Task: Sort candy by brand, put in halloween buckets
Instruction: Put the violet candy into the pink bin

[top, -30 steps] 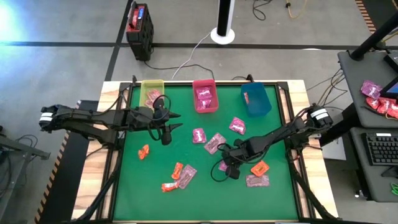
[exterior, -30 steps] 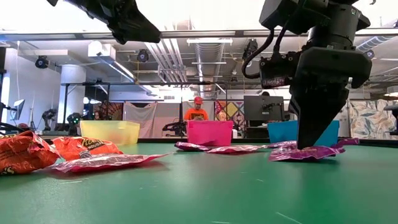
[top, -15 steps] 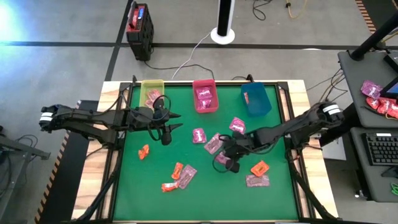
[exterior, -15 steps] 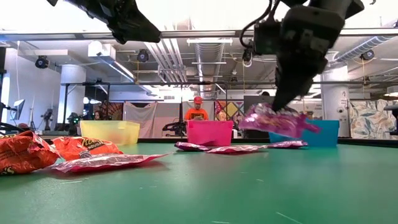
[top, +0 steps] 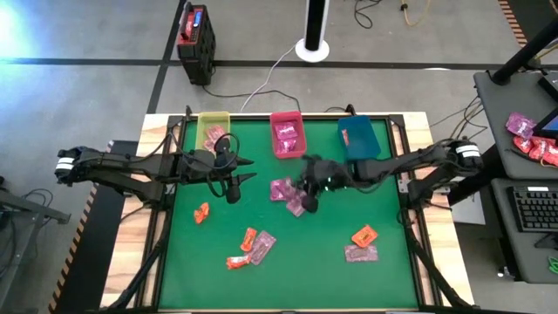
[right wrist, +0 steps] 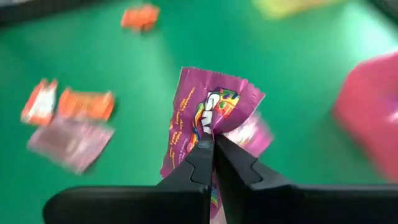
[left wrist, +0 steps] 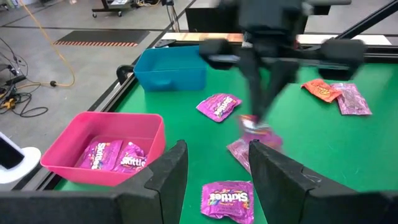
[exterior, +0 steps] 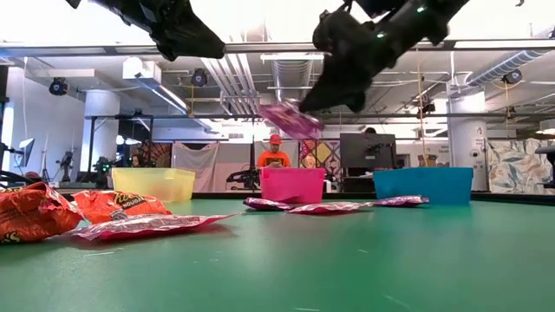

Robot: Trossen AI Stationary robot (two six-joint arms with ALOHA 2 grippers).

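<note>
Right gripper: the right gripper (right wrist: 213, 144) is closed, pinching one magenta-pink candy packet (right wrist: 208, 118) by its edge; only the right wrist view shows the fingertips pressed together on the wrapper.
Held packet: in the low view the packet (exterior: 292, 120) hangs in the air well above the green table (exterior: 329, 260), higher than the bin rims.
Position from above: the high view places the right gripper (top: 305, 186) over the middle of the table, just in front of the pink-red bin (top: 288, 135), with other pink packets beneath it.
Left gripper: the left gripper (top: 241, 170) hovers over the left half of the table near the yellow-green bin (top: 212, 129), its fingers spread apart and holding nothing; the left wrist view shows the gap between its two dark fingers (left wrist: 166, 174).
Bins: the yellow-green, pink-red and blue-teal bin (top: 358, 139) stand in a row along the far edge; the left wrist view shows two pink packets lying inside the pink-red bin (left wrist: 68, 168).
Loose candy: orange-red packets (top: 202, 212) and pale pink packets (top: 362, 253) lie scattered on the near half of the table.
Room: the low view shows a person (exterior: 274, 154) in an orange top beyond the bins.
</note>
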